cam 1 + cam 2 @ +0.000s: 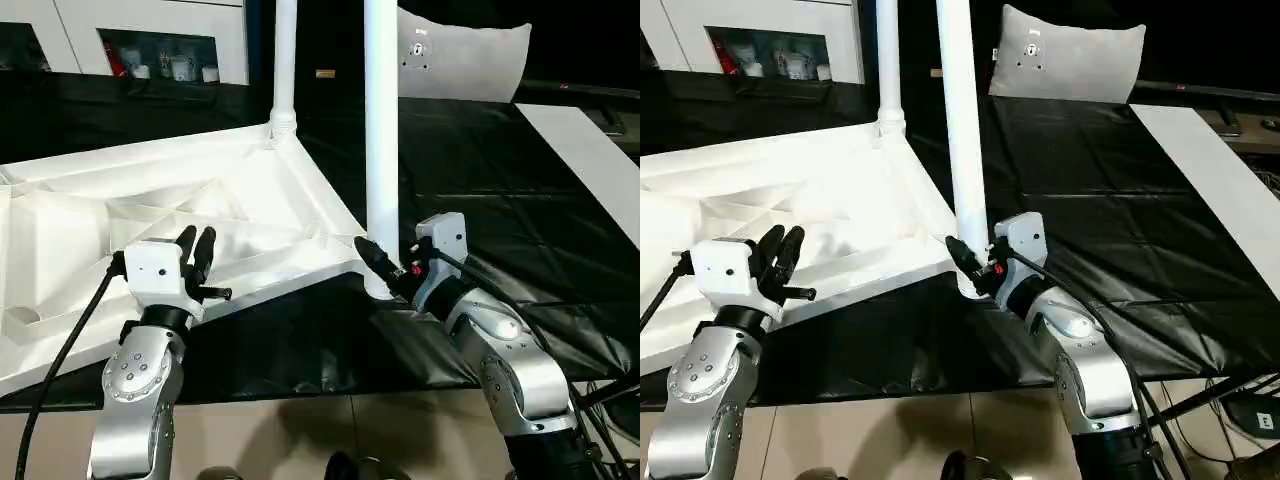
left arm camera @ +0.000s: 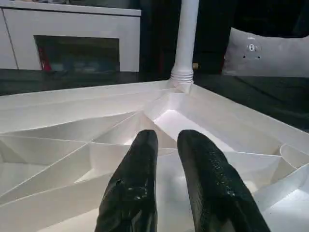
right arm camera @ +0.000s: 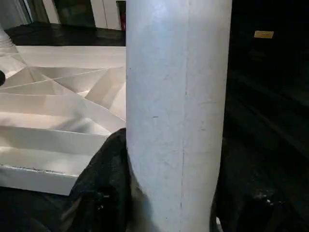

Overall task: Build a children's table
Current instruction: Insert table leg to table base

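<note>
The children's table lies upside down on the black-sheeted work table, its white top (image 1: 250, 180) showing the ribbed underside. One white leg (image 1: 285, 60) stands upright in the far corner socket. A second leg (image 1: 381, 120) stands at the near right corner, and my right gripper (image 1: 385, 265) is shut on its lower end; the right wrist view has this leg (image 3: 176, 106) close up with a black finger (image 3: 104, 183) against it. My left gripper (image 1: 196, 240) hovers over the ribs near the top's front edge, fingers (image 2: 140, 164) a narrow gap apart, holding nothing.
A grey cushion (image 1: 465, 60) leans at the back right. White cabinets (image 1: 150, 40) stand behind the work table. A white panel (image 1: 590, 160) runs along the right side of the black sheet (image 1: 480, 180). The work table's front edge (image 1: 300, 395) is just below my forearms.
</note>
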